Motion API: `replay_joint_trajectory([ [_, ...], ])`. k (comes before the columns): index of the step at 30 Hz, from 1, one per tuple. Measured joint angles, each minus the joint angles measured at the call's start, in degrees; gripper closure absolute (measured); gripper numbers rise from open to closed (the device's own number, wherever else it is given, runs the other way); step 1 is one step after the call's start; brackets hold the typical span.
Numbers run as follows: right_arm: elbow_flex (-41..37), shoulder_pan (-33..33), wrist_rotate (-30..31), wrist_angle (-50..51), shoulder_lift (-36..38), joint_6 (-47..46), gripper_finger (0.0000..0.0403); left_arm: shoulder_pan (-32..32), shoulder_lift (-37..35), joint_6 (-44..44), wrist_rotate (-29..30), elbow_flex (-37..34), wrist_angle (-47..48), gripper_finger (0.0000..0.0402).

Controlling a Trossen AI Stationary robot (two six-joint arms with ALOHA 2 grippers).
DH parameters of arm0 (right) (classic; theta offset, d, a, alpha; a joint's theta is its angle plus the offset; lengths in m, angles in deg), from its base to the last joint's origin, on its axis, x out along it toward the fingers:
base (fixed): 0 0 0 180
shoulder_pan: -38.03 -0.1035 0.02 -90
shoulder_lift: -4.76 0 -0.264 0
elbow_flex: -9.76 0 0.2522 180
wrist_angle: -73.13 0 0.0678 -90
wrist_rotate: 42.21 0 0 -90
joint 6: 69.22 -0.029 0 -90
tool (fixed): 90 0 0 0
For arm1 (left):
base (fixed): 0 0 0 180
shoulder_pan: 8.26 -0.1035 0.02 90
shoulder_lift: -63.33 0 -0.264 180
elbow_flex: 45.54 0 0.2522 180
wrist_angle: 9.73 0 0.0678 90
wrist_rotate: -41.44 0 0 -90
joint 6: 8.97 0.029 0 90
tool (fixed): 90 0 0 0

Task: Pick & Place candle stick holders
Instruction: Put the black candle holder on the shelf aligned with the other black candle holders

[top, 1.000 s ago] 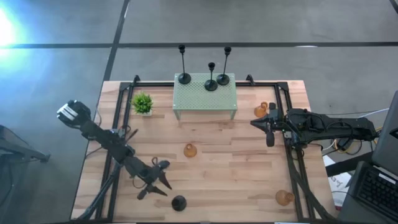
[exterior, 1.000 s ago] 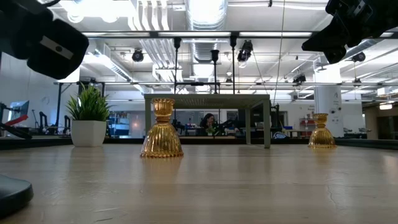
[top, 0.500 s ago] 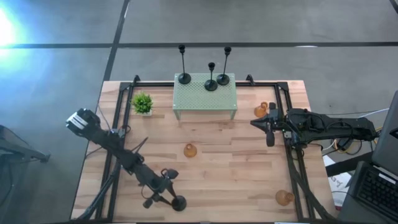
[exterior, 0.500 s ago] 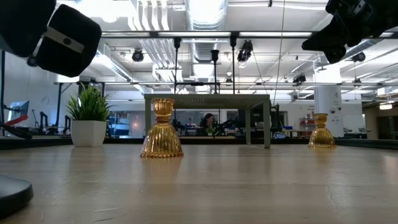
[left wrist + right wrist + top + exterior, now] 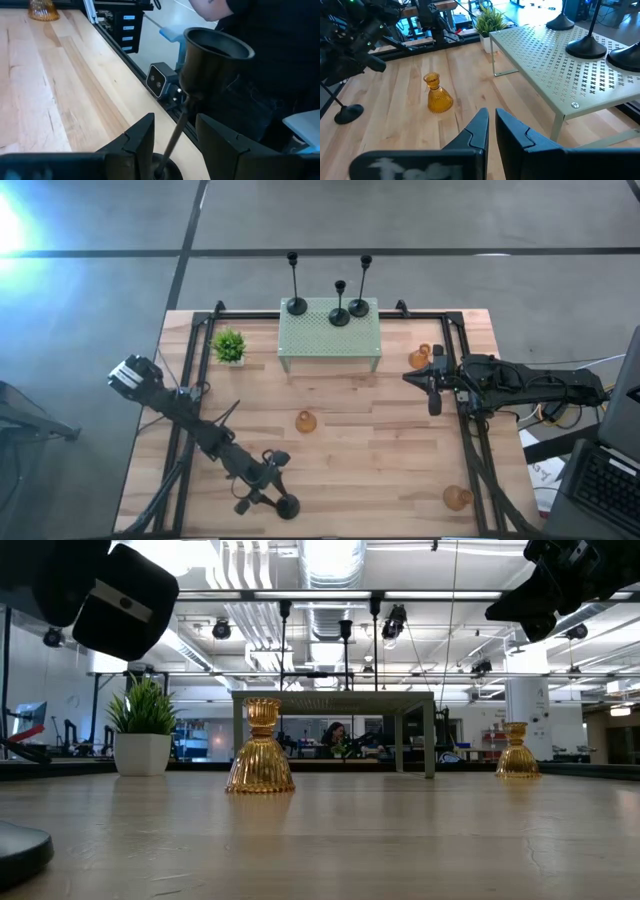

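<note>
Close up, a black candle holder [image 5: 210, 65] shows a thin stem, cup-shaped top.

Wooden table [image 5: 330, 450] with perforated stand [image 5: 330, 335], potted plant [image 5: 229, 346], three amber holders [image 5: 305, 421], four black holders [image 5: 287, 506].

The left arm stretches diagonally across the bench's left side toward its near edge, its wrist well above the boards. The left gripper [image 5: 272, 497] is down by the near edge, a little left of centre, its two dark fingers [image 5: 138, 142] spread apart with a gap between them. The right arm reaches in from the bench's right edge, held level above the surface, and the right gripper [image 5: 430, 388] points leftward with its fingers [image 5: 479, 131] nearly together.
</note>
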Motion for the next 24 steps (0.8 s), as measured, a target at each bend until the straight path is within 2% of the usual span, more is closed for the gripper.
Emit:
replay_joint_trajectory([
  [7,0.00,0.00,0.00,-0.01,0.00,0.15,0.0374,-0.29,1.71,-0.37,-1.84,0.07,-1.98,0.0271],
  [12,0.00,0.00,0.00,-0.02,0.00,0.15,0.0374,-1.38,4.37,0.76,-6.00,2.22,-2.19,0.0296],
  [16,0.00,0.00,0.00,-0.02,0.00,0.17,0.0374,-2.06,4.86,3.15,-6.94,3.17,-2.53,0.0327],
  [20,0.00,0.00,0.00,-0.02,0.00,0.20,0.0374,-2.25,4.20,4.61,-7.15,3.25,-2.47,0.0380],
  [24,0.00,0.00,0.01,-0.02,0.00,0.44,0.0374,-2.37,2.84,4.32,-7.05,3.39,-2.39,0.0382],
])
